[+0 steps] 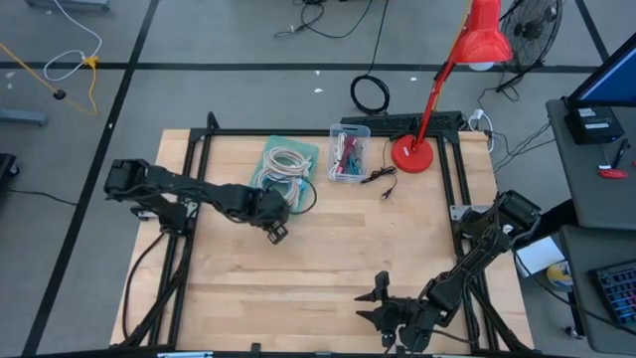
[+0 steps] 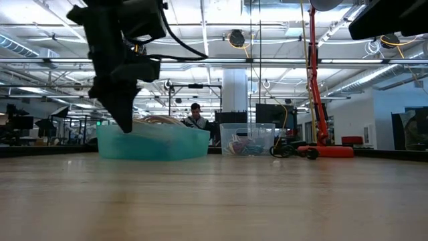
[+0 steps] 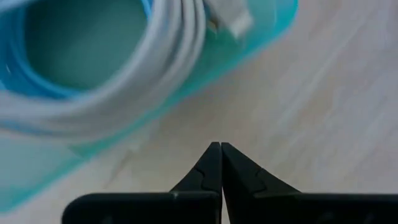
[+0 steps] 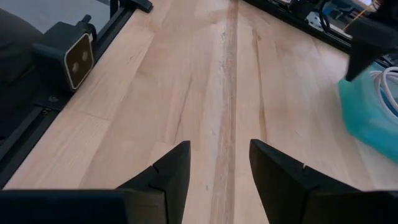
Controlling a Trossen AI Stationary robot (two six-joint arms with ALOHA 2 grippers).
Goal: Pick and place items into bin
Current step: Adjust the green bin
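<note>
A teal bin [image 1: 288, 164] stands at the table's far middle with coiled white and light blue cables [image 1: 286, 161] in it; the coils also show in the left wrist view [image 3: 124, 68]. A clear box [image 1: 349, 154] with small coloured cord bundles stands to its right. My left gripper [image 1: 275, 233] is shut and empty, just near-side of the teal bin, above the table. My right gripper [image 1: 376, 306] is open and empty at the table's near edge.
A red lamp [image 1: 415, 149] with its black cord [image 1: 383, 179] stands at the far right. A black metal frame [image 1: 199, 149] runs around the table's sides. Bare wood lies between the bins and the near edge.
</note>
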